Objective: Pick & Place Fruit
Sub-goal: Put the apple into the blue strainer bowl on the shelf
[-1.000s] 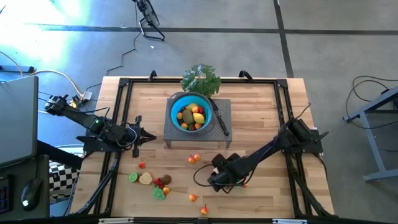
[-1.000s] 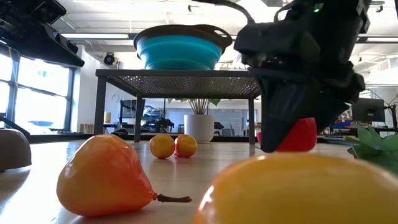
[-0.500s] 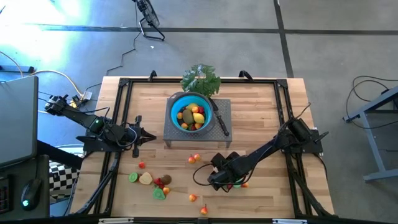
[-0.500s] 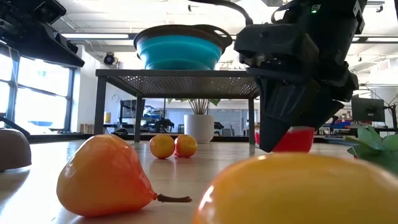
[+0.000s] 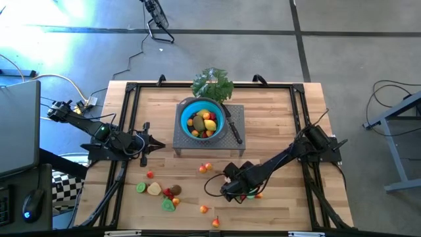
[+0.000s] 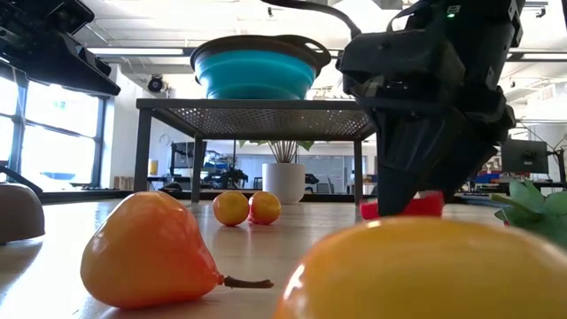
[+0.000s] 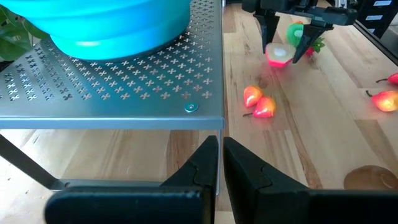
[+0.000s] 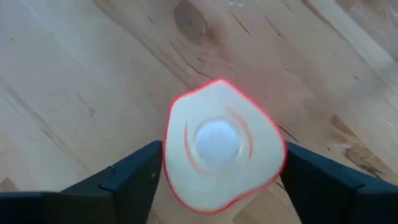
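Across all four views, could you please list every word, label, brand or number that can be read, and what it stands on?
None: no readable text in any view.
Blue bowl, metal stand, wooden table, red-rimmed fruit slice: no markings visible.
Monitors in the room behind, in the low view: too small and blurred to read.

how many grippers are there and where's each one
2. The left gripper is shut and sits left of the metal stand. The right gripper is open near the table's front, its fingers either side of a red-rimmed slice on the wood.
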You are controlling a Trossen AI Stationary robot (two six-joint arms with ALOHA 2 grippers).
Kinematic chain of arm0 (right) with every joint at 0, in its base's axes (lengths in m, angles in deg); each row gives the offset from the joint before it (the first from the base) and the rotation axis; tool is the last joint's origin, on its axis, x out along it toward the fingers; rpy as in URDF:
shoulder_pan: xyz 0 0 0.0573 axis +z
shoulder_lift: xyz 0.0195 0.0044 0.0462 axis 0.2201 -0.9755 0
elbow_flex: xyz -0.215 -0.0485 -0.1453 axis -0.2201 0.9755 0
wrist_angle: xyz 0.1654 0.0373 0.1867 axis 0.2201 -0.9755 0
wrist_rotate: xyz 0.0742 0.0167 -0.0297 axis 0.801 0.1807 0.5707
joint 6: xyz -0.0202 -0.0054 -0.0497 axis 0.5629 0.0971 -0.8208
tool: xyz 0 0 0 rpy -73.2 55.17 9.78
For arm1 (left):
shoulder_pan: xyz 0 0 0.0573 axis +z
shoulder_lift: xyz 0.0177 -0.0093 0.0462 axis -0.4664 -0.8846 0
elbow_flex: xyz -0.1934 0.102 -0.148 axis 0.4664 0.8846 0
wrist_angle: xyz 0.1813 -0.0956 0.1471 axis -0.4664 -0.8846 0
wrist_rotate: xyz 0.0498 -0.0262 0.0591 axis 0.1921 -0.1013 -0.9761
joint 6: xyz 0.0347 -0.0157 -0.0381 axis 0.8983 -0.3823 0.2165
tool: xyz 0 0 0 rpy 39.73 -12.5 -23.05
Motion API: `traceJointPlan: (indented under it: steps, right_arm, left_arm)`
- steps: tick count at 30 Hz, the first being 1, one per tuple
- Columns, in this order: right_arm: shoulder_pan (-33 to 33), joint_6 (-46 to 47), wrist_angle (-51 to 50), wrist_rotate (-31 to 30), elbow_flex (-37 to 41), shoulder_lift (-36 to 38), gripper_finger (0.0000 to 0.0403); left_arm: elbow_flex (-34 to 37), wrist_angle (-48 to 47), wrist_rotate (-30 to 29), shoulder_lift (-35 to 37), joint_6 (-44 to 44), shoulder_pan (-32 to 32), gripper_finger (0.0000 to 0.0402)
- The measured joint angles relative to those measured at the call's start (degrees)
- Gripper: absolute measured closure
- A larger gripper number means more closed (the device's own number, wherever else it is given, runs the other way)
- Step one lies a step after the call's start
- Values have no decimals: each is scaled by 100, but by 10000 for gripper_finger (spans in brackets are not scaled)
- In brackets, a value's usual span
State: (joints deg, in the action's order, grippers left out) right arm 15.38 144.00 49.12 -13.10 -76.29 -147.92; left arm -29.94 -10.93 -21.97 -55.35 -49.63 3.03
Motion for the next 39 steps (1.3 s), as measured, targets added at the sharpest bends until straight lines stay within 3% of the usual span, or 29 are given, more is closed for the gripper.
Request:
traceJointPlan:
  steps: [6, 29, 39]
  right_arm:
    - [2, 0, 2, 23, 0, 0, 68]
    - [2, 0, 4, -28, 0, 0, 77]
    - [2, 0, 6, -181, 0, 0, 136]
  left_arm:
    - [0, 0, 0, 1, 0, 0, 380]
    - [0, 0, 0, 0, 0, 0, 380]
    - [2, -1, 0, 0, 0, 0, 380]
